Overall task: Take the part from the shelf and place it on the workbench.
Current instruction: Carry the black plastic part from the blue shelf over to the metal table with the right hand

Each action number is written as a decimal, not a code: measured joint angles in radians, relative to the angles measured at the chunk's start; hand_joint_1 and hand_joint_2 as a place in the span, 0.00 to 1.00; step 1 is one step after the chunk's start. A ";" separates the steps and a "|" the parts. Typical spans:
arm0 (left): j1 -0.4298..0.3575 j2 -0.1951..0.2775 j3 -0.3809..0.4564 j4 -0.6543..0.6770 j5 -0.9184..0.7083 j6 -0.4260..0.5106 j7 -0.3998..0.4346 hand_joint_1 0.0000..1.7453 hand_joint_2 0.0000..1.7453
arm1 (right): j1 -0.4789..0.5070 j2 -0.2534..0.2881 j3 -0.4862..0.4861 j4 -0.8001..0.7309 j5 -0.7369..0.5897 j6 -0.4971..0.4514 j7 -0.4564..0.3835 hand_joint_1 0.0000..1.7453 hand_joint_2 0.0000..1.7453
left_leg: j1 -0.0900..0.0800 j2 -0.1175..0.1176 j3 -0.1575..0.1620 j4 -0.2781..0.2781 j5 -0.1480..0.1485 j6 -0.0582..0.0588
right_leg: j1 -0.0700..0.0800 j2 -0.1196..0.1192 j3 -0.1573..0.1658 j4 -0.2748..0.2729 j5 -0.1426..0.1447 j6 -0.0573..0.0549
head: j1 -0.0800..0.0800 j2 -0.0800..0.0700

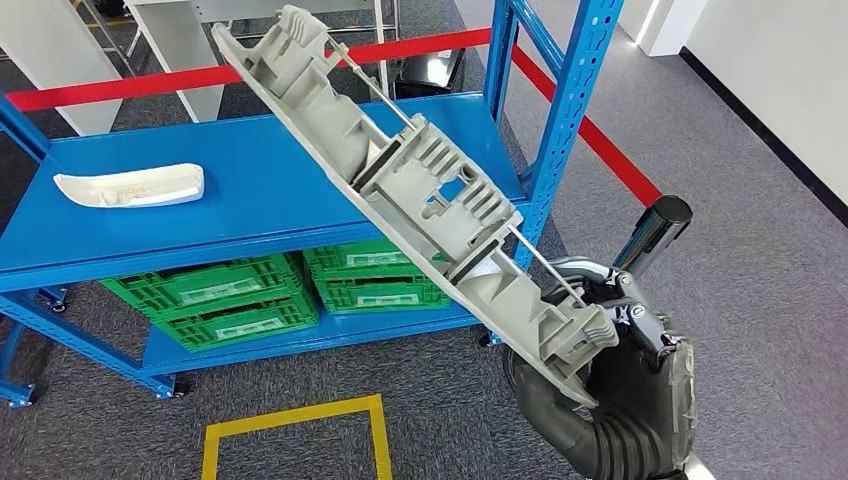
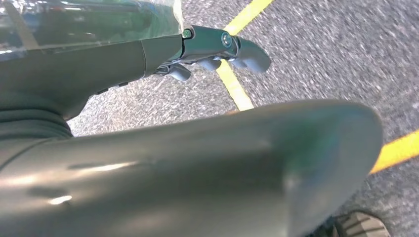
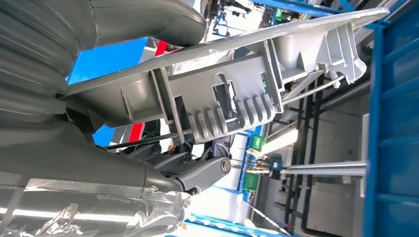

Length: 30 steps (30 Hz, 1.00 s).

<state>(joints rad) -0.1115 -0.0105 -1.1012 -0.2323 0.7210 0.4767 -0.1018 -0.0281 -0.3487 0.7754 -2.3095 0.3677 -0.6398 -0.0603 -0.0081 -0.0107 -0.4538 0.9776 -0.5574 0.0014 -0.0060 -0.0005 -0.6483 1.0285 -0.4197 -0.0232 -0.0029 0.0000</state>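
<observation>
long grey ribbed part (image 1: 420, 190) gripped at its lower end by the right hand (image 1: 625, 330), fingers (image 3: 197, 170) wrapped under the moulding and thumb over the flat back, so held fast; lifted clear of the blue shelf (image 1: 250, 190), tilted steeply with the far end up over the top deck, probably to keep its length from catching the upright (image 1: 565, 120) while carried away. judged as off the shelf, workbench placement not yet done. left hand (image 2: 217, 47) hanging low over grey carpet (image 2: 316, 54) crossed by yellow tape lines (image 2: 237, 84), fingers loosely curled inward, holding nothing, seemingly idle since one hand suffices for the part.

counted: one grey part in hand; one white curved part (image 1: 130, 185) lying flat on the top deck near its left end, well apart from the held one; green crates (image 1: 215, 300) on the lower deck, at least three, stacked in two piles side by side; one yellow floor square (image 1: 295, 435) in front of the shelf
</observation>
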 joint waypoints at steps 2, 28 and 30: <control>0.001 -0.001 -0.001 0.000 0.000 0.000 0.002 0.00 1.00 | 0.001 -0.001 -0.001 -0.002 0.000 -0.002 0.000 1.00 1.00 | 0.003 0.005 -0.014 -0.009 0.023 0.009 | -0.001 0.001 -0.007 0.006 -0.014 0.011 | 0.000 0.000; -0.002 -0.002 -0.002 0.001 0.001 0.000 0.003 0.00 1.00 | 0.014 -0.010 -0.033 -0.003 -0.041 -0.053 0.025 1.00 1.00 | 0.010 0.008 -0.023 0.056 0.007 -0.020 | -0.001 0.001 0.007 0.000 -0.024 -0.012 | -0.001 0.000; -0.005 -0.002 -0.003 0.001 0.001 0.000 0.003 0.00 1.00 | 0.017 -0.010 -0.038 -0.003 -0.042 -0.053 0.027 1.00 1.00 | 0.003 0.007 0.000 -0.002 -0.001 -0.008 | -0.002 -0.002 0.003 -0.005 -0.006 0.001 | 0.000 0.000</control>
<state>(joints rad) -0.1162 -0.0130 -1.1038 -0.2316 0.7220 0.4768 -0.0985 -0.0108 -0.3590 0.7379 -2.3123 0.3260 -0.6931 -0.0333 -0.0053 -0.0033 -0.4538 0.9761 -0.5588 -0.0065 -0.0079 -0.0026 -0.6456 1.0238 -0.4261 -0.0222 -0.0030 0.0000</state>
